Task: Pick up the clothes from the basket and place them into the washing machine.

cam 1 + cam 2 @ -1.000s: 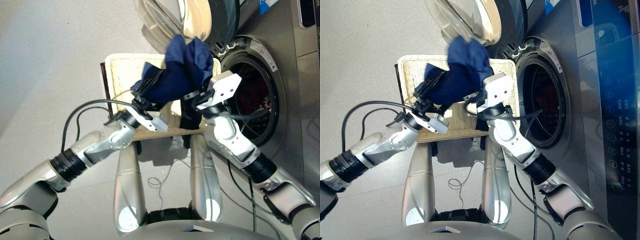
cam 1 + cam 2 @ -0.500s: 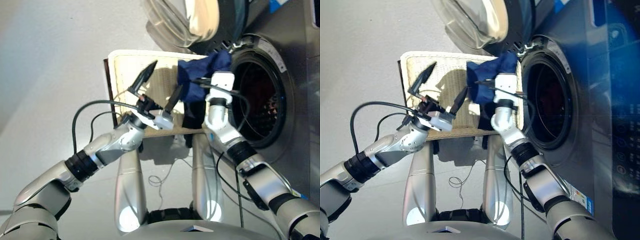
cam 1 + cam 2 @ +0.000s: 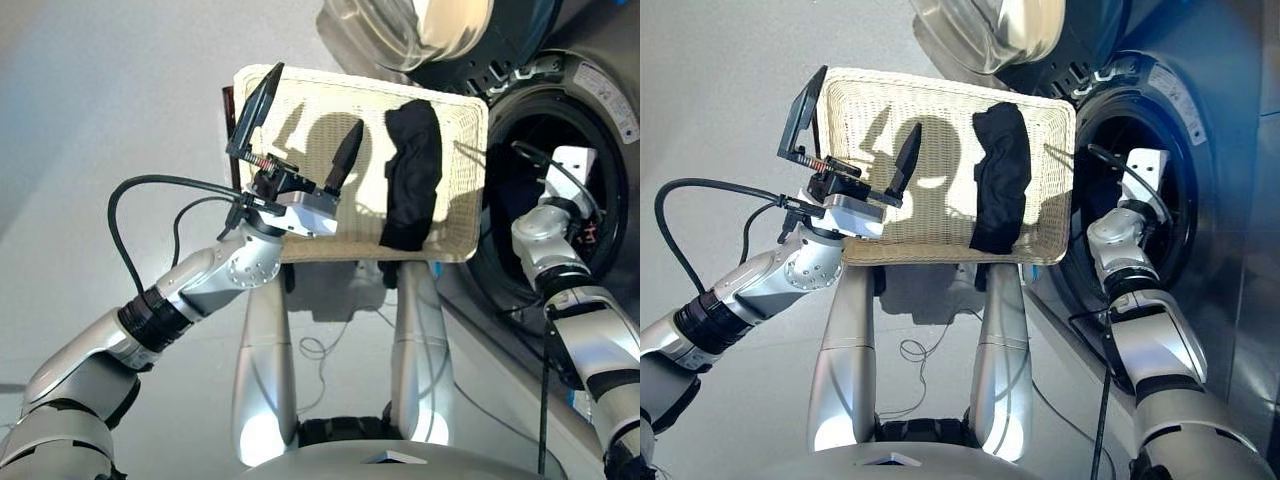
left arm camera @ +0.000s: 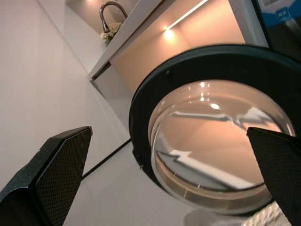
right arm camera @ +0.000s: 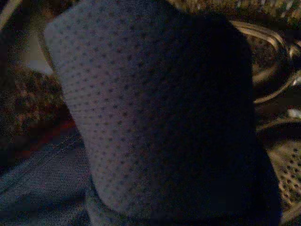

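Right end effector, state hidden, reaches inside the drum: release deep. Left end effector spread, empty; black garment next.

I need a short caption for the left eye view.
Left gripper open above the basket; black garment remains inside.

Black garment lying lengthwise in cream wicker basket, beside open washing machine

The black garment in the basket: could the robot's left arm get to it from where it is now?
Probably yes. The left gripper hangs open over the basket beside the black garment, and nothing lies between them. The right arm is away inside the washing machine.
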You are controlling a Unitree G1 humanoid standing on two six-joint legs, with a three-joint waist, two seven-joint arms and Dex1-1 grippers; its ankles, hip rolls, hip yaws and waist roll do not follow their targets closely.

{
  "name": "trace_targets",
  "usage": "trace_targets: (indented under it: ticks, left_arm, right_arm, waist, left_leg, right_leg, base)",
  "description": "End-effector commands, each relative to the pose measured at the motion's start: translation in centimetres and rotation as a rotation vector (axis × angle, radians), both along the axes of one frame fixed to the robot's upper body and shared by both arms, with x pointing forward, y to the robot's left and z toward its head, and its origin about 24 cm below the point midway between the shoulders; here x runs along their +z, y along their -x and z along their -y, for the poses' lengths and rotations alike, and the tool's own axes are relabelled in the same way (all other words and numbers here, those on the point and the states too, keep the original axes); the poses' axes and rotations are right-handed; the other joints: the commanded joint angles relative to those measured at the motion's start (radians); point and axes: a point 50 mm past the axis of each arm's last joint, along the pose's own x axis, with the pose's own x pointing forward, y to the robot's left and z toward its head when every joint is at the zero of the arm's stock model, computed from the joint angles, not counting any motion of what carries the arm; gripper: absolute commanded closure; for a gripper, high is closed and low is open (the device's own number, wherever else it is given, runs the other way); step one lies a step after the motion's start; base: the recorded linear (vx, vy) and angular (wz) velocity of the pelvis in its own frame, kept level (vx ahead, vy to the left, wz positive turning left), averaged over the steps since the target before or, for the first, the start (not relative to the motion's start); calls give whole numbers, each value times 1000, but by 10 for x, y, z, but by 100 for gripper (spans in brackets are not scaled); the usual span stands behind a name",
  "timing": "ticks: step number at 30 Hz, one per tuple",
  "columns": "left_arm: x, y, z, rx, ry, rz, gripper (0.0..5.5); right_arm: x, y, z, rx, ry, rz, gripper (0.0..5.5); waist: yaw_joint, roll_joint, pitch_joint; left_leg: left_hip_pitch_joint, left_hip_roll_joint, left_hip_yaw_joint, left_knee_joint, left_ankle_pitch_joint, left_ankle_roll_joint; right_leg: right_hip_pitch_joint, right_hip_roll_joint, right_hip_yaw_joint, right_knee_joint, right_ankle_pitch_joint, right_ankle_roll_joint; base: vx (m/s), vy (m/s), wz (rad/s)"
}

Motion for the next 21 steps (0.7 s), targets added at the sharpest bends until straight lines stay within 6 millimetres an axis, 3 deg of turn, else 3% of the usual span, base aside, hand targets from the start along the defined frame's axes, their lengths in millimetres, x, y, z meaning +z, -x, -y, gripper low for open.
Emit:
trace_targets:
  ticks: [1,14,15,16,17,21]
  left_arm:
    - [21,24,9,-116,119,96,0]
    - [30,33,0,-108,190,122,0]
    - [30,33,0,-108,190,122,0]
    - [30,33,0,-109,192,118,0]
    - [29,32,0,-108,187,114,0]
    - [31,33,0,-110,184,114,0]
  right_arm:
    - [28,25,55,-207,60,39,550]
    - [65,46,96,-346,27,105,535]
    - [66,46,96,-346,27,106,462]
    - [67,44,93,-339,19,122,334]
    - [68,46,97,-343,4,124,0]
    - [69,47,98,-354,-15,148,0]
  waist:
    - [-20,72,-15]
    - [-21,78,-15]
    - [-21,79,-15]
    - [-22,78,-15]
    - [-22,79,-15]
    - [-23,79,-15]
  left_leg:
    - [34,8,59,37,-48,38]
    - [-58,7,60,106,-66,36]
    - [-59,7,60,107,-66,36]
    - [-63,8,61,111,-66,37]
    - [-67,8,62,113,-67,36]
    - [-68,7,62,111,-65,36]
  right_leg:
    - [30,9,8,-33,-2,-2]
    - [-64,13,13,43,-24,-4]
    - [-65,13,13,44,-24,-4]
    - [-69,12,11,47,-24,-4]
    - [-74,11,10,51,-24,-4]
    - [-74,10,10,48,-22,-4]
  base:
    - [0,0,0]
    - [0,0,0]
    - [0,0,0]
    - [0,0,0]
    - [0,0,0]
    - [0,0,0]
